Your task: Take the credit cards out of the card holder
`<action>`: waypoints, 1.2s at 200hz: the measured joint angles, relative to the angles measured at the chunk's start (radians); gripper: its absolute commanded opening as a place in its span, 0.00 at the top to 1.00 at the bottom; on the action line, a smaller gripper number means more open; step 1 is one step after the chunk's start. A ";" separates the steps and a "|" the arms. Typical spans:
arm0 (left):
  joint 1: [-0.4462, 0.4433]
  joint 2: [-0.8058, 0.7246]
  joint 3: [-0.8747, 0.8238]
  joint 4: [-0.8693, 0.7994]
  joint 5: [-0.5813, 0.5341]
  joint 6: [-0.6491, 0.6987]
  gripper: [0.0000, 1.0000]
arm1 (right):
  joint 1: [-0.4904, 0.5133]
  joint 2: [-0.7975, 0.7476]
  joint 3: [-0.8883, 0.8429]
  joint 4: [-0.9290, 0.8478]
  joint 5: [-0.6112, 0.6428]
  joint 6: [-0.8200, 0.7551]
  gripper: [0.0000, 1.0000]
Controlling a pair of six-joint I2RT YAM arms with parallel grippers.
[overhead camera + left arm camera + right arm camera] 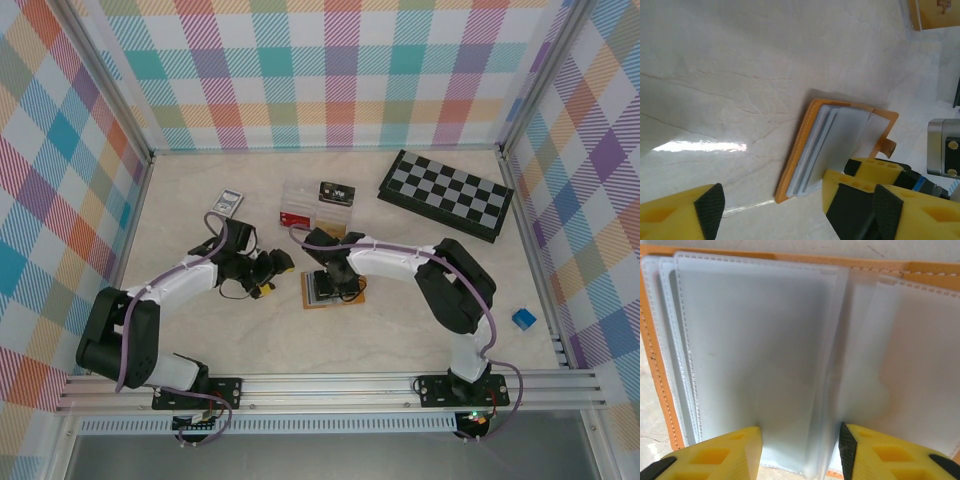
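The orange-tan card holder [345,296] lies open on the table, its frosted grey-blue sleeves [760,350] fanned out. My right gripper [335,276] hangs directly over it, open, its yellow fingers [715,457] straddling a raised fold of sleeves [835,440] without pinching it. My left gripper [272,272] sits just left of the holder, open, with the holder's near corner [785,192] close to the gap between its fingers [865,205]. A dark card [337,190] rests on the clear box and a grey card [227,203] lies on the table. Whether the sleeves hold cards cannot be told.
A clear plastic box [300,205] with red and yellow contents stands behind the holder. A folded chessboard [447,193] lies at the back right. A small blue block [523,318] sits by the right wall. Checked walls close in three sides.
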 measured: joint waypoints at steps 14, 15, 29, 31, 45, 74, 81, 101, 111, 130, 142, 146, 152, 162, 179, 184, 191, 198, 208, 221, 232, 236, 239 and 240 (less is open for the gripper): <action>-0.019 0.024 0.000 0.033 0.019 -0.013 0.42 | -0.007 -0.008 -0.016 0.018 -0.014 0.000 0.59; -0.019 0.026 0.000 0.035 0.020 -0.015 0.43 | -0.007 -0.009 -0.017 0.020 -0.014 0.000 0.59; -0.034 0.048 0.000 0.066 0.036 -0.021 0.49 | -0.014 -0.018 -0.032 0.036 -0.028 -0.001 0.62; -0.037 0.051 0.000 0.071 0.039 -0.019 0.50 | -0.015 -0.018 -0.033 0.038 -0.029 0.000 0.62; -0.051 0.071 0.000 0.091 0.049 -0.025 0.54 | -0.022 -0.027 -0.048 0.053 -0.040 0.000 0.64; -0.090 0.105 0.007 0.117 0.060 -0.034 0.58 | -0.031 -0.042 -0.072 0.079 -0.053 -0.001 0.66; -0.098 0.111 0.011 0.123 0.063 -0.034 0.60 | -0.033 -0.046 -0.079 0.087 -0.057 -0.001 0.67; -0.117 0.132 0.027 0.140 0.076 -0.037 0.62 | -0.037 -0.056 -0.096 0.106 -0.065 -0.001 0.69; -0.122 0.144 0.034 0.153 0.079 -0.037 0.62 | -0.041 -0.061 -0.106 0.117 -0.071 -0.002 0.70; -0.129 0.162 0.047 0.163 0.080 -0.037 0.61 | -0.050 -0.070 -0.121 0.134 -0.088 -0.002 0.70; -0.130 0.172 0.051 0.174 0.087 -0.037 0.61 | -0.053 -0.073 -0.127 0.143 -0.095 -0.001 0.70; -0.131 0.174 0.053 0.176 0.088 -0.037 0.61 | -0.054 -0.074 -0.129 0.144 -0.097 -0.001 0.71; -0.131 0.180 0.056 0.178 0.090 -0.037 0.61 | -0.056 -0.076 -0.132 0.148 -0.100 -0.001 0.71; -0.132 0.189 0.062 0.184 0.095 -0.037 0.60 | -0.057 -0.078 -0.137 0.154 -0.106 -0.001 0.71; -0.137 0.208 0.069 0.193 0.102 -0.037 0.60 | -0.063 -0.083 -0.147 0.167 -0.117 -0.001 0.73; -0.139 0.216 0.071 0.195 0.103 -0.037 0.59 | -0.065 -0.086 -0.152 0.173 -0.121 -0.001 0.73; -0.142 0.226 0.077 0.198 0.103 -0.038 0.59 | -0.068 -0.090 -0.159 0.180 -0.125 -0.001 0.73; -0.143 0.235 0.082 0.201 0.104 -0.040 0.59 | -0.070 -0.095 -0.167 0.189 -0.129 -0.001 0.73; -0.145 0.249 0.091 0.203 0.103 -0.040 0.58 | -0.073 -0.101 -0.177 0.202 -0.136 -0.001 0.73; -0.146 0.262 0.101 0.204 0.101 -0.042 0.58 | -0.076 -0.110 -0.189 0.214 -0.141 -0.001 0.74; -0.147 0.274 0.111 0.207 0.101 -0.045 0.57 | -0.080 -0.112 -0.194 0.220 -0.146 -0.004 0.74; -0.147 0.278 0.114 0.208 0.101 -0.048 0.57 | -0.080 -0.112 -0.195 0.221 -0.148 -0.004 0.74; -0.148 0.281 0.117 0.208 0.101 -0.048 0.57 | -0.082 -0.113 -0.196 0.223 -0.151 -0.005 0.74; -0.148 0.283 0.119 0.208 0.101 -0.048 0.57 | -0.082 -0.113 -0.196 0.223 -0.151 -0.005 0.74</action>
